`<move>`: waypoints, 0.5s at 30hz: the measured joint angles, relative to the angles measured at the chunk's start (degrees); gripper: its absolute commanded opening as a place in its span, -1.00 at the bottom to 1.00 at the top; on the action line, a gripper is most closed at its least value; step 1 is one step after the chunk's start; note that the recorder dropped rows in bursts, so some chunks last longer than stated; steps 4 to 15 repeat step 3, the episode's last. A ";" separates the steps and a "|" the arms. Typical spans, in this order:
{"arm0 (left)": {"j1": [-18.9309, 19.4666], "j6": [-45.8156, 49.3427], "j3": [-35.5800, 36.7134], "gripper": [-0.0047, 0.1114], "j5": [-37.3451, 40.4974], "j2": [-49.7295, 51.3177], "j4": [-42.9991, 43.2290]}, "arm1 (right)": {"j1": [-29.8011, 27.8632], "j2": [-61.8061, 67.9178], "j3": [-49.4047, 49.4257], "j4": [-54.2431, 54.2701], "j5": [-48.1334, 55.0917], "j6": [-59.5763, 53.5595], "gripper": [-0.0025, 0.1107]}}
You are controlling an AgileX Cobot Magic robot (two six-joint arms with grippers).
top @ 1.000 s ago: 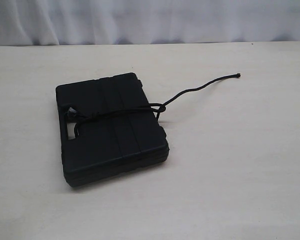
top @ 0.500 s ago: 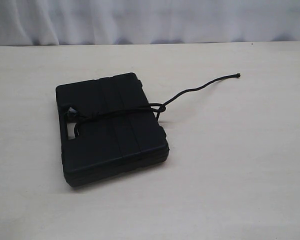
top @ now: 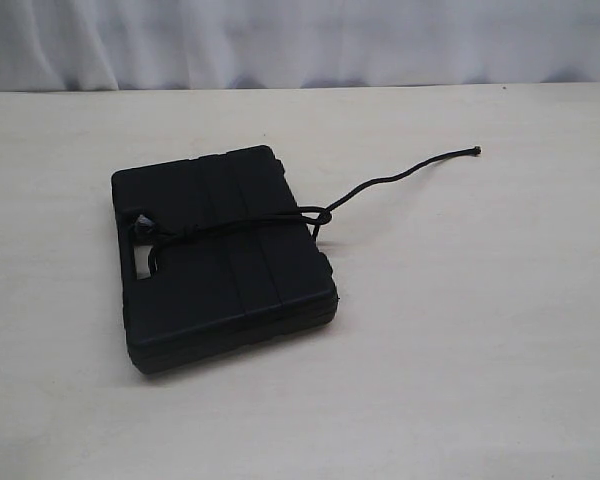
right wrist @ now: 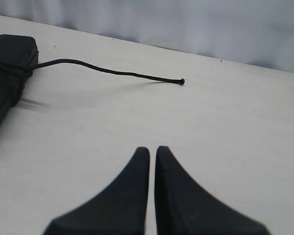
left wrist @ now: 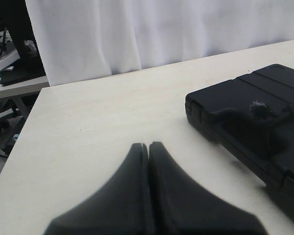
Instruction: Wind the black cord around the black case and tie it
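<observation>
The black case [top: 223, 257] lies flat on the table, left of centre in the exterior view. The black cord [top: 242, 226] runs across its lid, with a knot at the case's right edge, and a loose tail [top: 410, 173] trails off to the upper right. A frayed end shows by the handle cutout [left wrist: 257, 108]. Neither gripper shows in the exterior view. My left gripper [left wrist: 149, 146] is shut and empty, over bare table beside the case [left wrist: 245, 112]. My right gripper [right wrist: 152, 149] is shut and empty, well short of the cord's tail [right wrist: 122, 73].
A white curtain [top: 300, 40] hangs behind the pale table [top: 480, 320]. In the left wrist view the table's edge [left wrist: 19, 147] shows, with other furniture and cables [left wrist: 10, 58] beyond it.
</observation>
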 measured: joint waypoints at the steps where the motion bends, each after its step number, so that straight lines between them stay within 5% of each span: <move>1: 0.00 0.00 0.00 -0.92 0.00 0.00 0.00 | 0.00 0.00 0.00 0.00 0.00 0.00 -0.88; 15: 0.00 0.00 0.00 -0.92 0.00 0.00 0.00 | 0.00 0.00 0.00 0.00 0.00 0.00 -0.88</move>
